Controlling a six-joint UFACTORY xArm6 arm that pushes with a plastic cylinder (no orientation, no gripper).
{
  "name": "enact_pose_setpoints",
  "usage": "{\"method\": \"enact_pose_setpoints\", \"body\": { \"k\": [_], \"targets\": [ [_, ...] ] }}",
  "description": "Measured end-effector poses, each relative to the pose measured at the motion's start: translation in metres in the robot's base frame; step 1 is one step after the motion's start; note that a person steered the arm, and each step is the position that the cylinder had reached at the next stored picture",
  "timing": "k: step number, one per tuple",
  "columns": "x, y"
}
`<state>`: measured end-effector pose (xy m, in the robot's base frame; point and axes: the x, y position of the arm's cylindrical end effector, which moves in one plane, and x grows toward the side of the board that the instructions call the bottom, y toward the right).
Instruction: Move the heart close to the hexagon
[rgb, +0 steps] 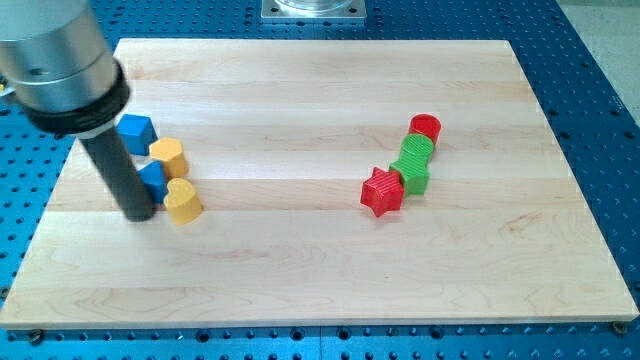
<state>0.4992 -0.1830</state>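
A yellow heart lies at the view's left, just below and right of a small blue block. A yellow hexagon sits just above that blue block, a short gap from the heart. My tip rests on the board just left of the heart, close to it and beside the small blue block; I cannot tell whether it touches either. The dark rod hides part of the small blue block.
A larger blue block lies up-left of the hexagon. At the view's right, a red cylinder, two green blocks and a red star form a tight cluster. The wooden board lies on a blue perforated table.
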Motion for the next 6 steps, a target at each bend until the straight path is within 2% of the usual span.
{"method": "enact_pose_setpoints", "body": {
  "k": [1,2,3,6],
  "targets": [
    [-0.011,0.009],
    [0.021,-0.001],
    [0.046,0.019],
    [-0.015,0.067]
  ]
}}
